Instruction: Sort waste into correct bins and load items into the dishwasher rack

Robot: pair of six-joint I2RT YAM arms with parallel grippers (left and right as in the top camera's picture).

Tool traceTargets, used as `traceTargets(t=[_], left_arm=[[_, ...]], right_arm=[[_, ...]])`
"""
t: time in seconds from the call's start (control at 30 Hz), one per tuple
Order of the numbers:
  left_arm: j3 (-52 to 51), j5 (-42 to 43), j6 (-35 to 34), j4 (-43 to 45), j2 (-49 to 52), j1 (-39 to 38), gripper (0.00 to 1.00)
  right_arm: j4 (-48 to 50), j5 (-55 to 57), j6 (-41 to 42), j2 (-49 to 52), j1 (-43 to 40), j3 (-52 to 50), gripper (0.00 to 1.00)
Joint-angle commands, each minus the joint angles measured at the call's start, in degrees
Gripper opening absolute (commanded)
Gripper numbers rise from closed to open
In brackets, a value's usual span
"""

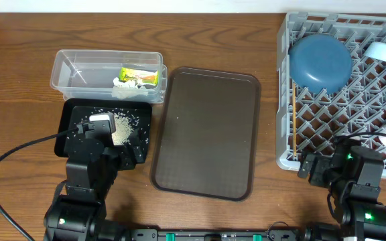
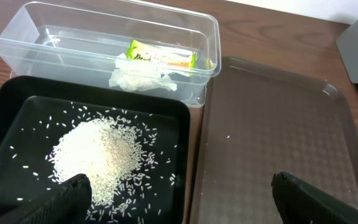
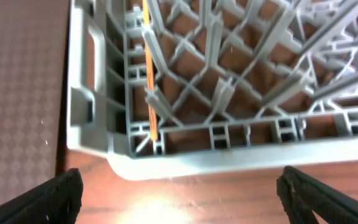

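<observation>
The left pincer [image 2: 182, 202] gapes wide and empty, the heap of loose white rice grains [image 2: 101, 155] just ahead of it in the shallow black rectangular tray [image 2: 11, 106]. The right pincer [image 3: 185, 202], equally wide and empty, hovers at the near rim of the grey plastic lattice rack [image 3: 92, 124], the thin wooden chopsticks [image 3: 151, 93] inside it just ahead

Bright, even light, soft shadows. The right wrist view blurs the grey plastic lattice crate [image 3: 241, 165]; white glare marks the brown wooden table [image 3: 148, 202].

item: brown tray [image 1: 210, 127] — flat on table, textured, rounded corners | surface: wooden table [image 1: 19, 47] — brown grain
</observation>
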Motion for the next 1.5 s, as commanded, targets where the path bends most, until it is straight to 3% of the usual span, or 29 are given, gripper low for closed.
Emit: traceTargets(t=[0.0, 0.8, 1.03, 1.47], left_arm=[[-0.37, -0.46, 1.01, 0.07, 0.07, 0.15, 0.95], [-0.37, -0.46, 1.01, 0.04, 0.07, 0.15, 0.97], [-0.37, -0.46, 1.01, 0.04, 0.07, 0.15, 0.97], [-0.37, -0.46, 1.01, 0.04, 0.07, 0.15, 0.97]], right_arm=[[-1.03, 0.39, 0.26, -0.13, 0.57, -0.26, 0.99], [-1.27, 0.39, 0.26, -1.62, 0.57, -0.31, 0.99], [-1.2, 0.39, 0.26, -7.21, 0.57, -2.03, 0.99], [6.16, 0.39, 0.26, -28.3, 4.52, -9.97, 0.99]])
